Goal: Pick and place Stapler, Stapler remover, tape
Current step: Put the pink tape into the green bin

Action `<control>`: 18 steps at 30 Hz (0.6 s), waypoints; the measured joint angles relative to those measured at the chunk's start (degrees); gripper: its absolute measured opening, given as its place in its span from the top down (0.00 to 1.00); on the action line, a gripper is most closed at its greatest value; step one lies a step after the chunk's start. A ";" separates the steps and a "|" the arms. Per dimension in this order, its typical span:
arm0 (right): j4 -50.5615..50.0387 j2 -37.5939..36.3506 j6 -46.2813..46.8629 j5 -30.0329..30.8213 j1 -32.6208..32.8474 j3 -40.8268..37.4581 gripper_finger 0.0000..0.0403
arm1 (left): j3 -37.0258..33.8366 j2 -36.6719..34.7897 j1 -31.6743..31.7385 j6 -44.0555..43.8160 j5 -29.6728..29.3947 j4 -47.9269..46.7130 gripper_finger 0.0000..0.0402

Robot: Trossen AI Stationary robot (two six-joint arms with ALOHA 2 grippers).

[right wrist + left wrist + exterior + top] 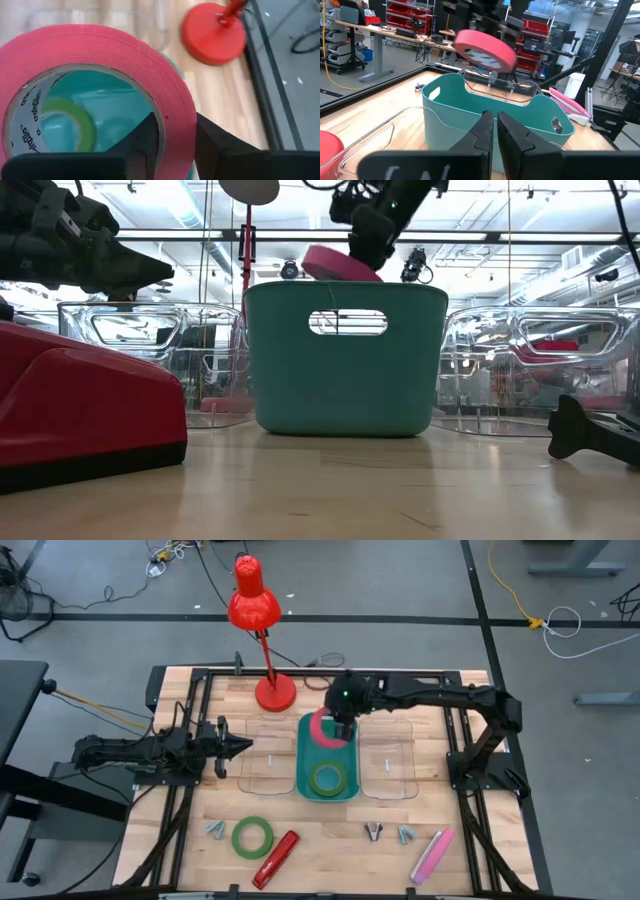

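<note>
High view showed the teal bin (303,755) in the middle of the frame, between two clear trays (388,760). A green tape roll (327,779) lay inside it. The right gripper (343,727) pinched the wall of a pink tape roll (324,730) just above the bin's upper end. That roll looked light and stiff, best held through its hole. At middle left, the left gripper (240,747) waited, clenched on nothing.

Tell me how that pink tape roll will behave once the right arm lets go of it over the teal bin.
The pink tape roll is held tilted by one wall in the right gripper, above the teal bin, so it would probably drop in edge-first. Being a stiff ring, it may roll or wobble, then settle against the green tape roll already inside.
</note>
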 joint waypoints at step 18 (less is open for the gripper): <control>5.68 3.81 1.56 0.12 5.63 -6.65 0.76 | -0.02 -0.02 0.02 0.00 -0.02 0.22 0.93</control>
